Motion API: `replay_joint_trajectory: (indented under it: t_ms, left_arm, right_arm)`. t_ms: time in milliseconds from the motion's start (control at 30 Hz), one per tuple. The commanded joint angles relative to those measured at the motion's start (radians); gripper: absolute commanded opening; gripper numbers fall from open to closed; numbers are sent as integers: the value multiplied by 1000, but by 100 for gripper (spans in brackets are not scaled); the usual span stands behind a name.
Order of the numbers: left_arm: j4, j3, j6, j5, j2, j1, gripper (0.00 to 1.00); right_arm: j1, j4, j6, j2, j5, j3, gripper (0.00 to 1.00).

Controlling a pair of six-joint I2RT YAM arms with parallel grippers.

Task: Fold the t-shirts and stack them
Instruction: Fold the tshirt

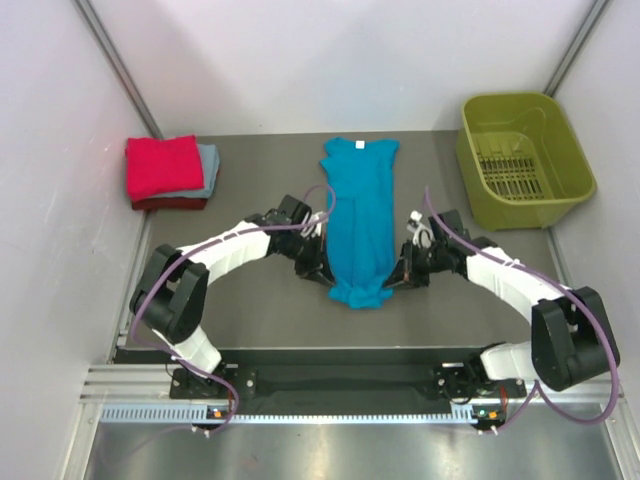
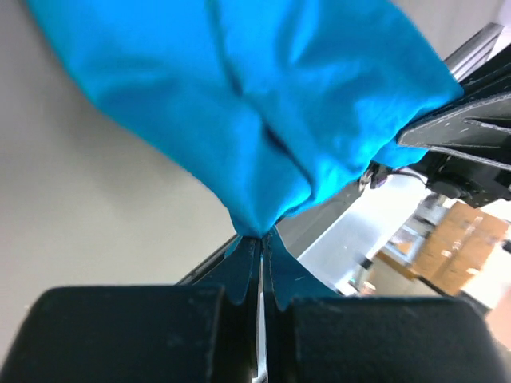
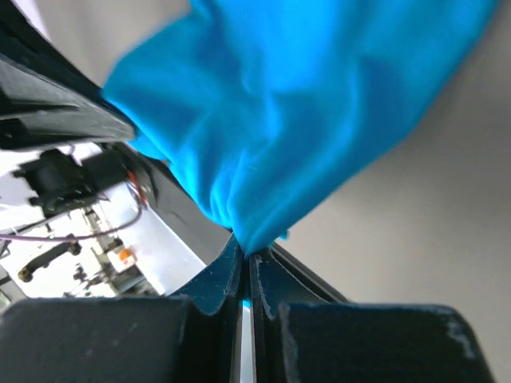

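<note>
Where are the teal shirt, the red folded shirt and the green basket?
teal shirt [image 1: 360,215], top view, middle of its body
red folded shirt [image 1: 162,165], top view, its upper face
green basket [image 1: 568,155], top view, its right wall

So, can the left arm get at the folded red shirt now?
Probably not yet. The left gripper is shut on the near edge of the teal shirt, so it is occupied. Nothing stands between it and the red shirt, so after letting go it likely could.

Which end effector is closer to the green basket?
Right. The right end effector holds the teal shirt, left of the basket; the left end effector grips the shirt's opposite side.
</note>
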Motion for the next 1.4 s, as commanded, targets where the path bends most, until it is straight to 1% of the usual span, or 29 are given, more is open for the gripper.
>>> replay_joint_trajectory:
  t_ms: [0, 33, 133, 233, 367, 567, 600, 700, 733, 933, 1167, 1367]
  left_arm:
    - [-56, 120, 81, -32, -47, 12, 0]
    - [-67, 172, 90, -41, -45, 21, 0]
    - [-101, 250, 118, -61, -27, 61, 0]
    - [-102, 309, 129, -55, 8, 110, 0]
    - [-88, 369, 146, -50, 64, 147, 0]
    - [-71, 458, 149, -15, 189, 161, 0]
    - [-73, 471, 149, -9, 229, 161, 0]
    - [-58, 533, 147, -4, 304, 162, 0]
    - [-55, 574, 147, -4, 323, 164, 0]
    - [-47, 702, 144, -23, 439, 187, 0]
    - [-36, 813, 143, -66, 547, 216, 0]
    - [-4, 873, 144, -90, 627, 219, 0]
  right_arm:
    - [-10, -15, -37, 13, -8, 110, 0]
    - [-13, -22, -45, 25, -5, 127, 0]
    - [-23, -36, -54, 56, 1, 194, 0]
    - [-50, -36, -62, 89, 6, 262, 0]
    - [-105, -15, -63, 142, 7, 343, 0]
    - [-156, 57, -57, 267, -13, 404, 0]
    - [-158, 68, -53, 287, -17, 414, 0]
    - [-159, 97, -53, 369, -31, 467, 0]
    - [-159, 100, -53, 410, -33, 486, 0]
    - [-180, 73, -70, 562, -46, 671, 0]
    - [-217, 56, -77, 688, -40, 806, 0]
    - [-224, 57, -86, 787, -37, 901, 0]
